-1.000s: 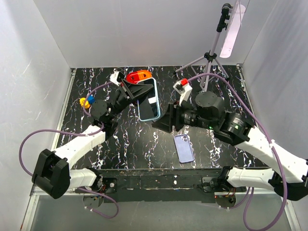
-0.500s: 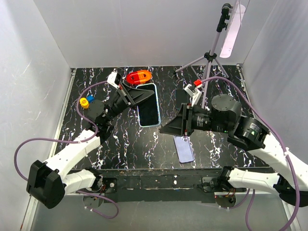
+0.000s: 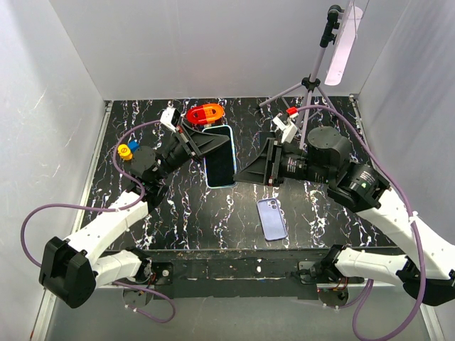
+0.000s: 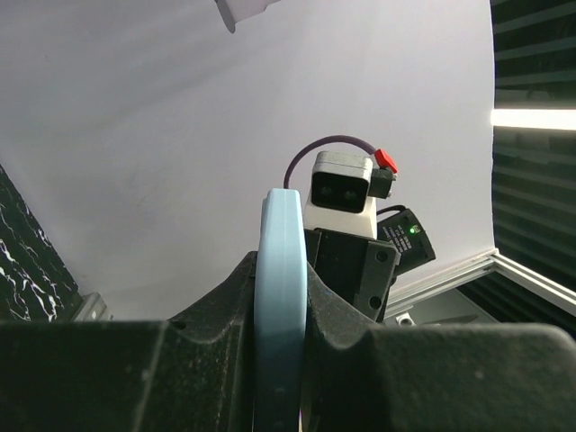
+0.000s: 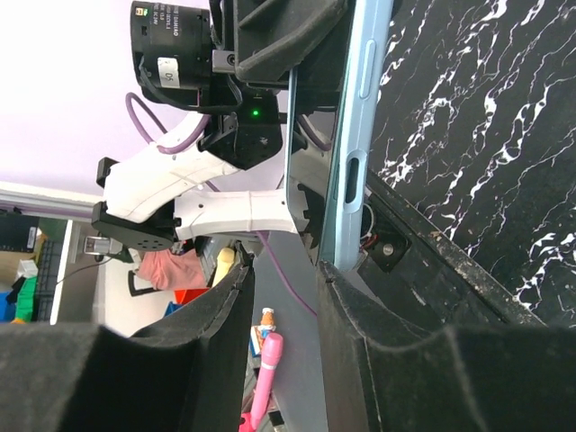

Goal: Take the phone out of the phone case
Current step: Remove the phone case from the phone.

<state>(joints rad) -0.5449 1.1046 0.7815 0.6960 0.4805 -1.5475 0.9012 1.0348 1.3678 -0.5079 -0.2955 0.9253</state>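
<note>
Light-blue case sits tilted up off the bench, edge pinched between the left hand's 2 fingers. Right hand, fingers narrowly apart and gripping nothing, is just beside its lower edge. Purple phone lies flat nearer the front.

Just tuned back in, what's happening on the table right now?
The left gripper is clamped on the light-blue phone case, dark face toward the overhead camera. The right gripper is open, fingertips close beside the case's long edge but not gripping it. A purple phone lies flat on the table nearer the bases, with neither arm touching it.
</note>
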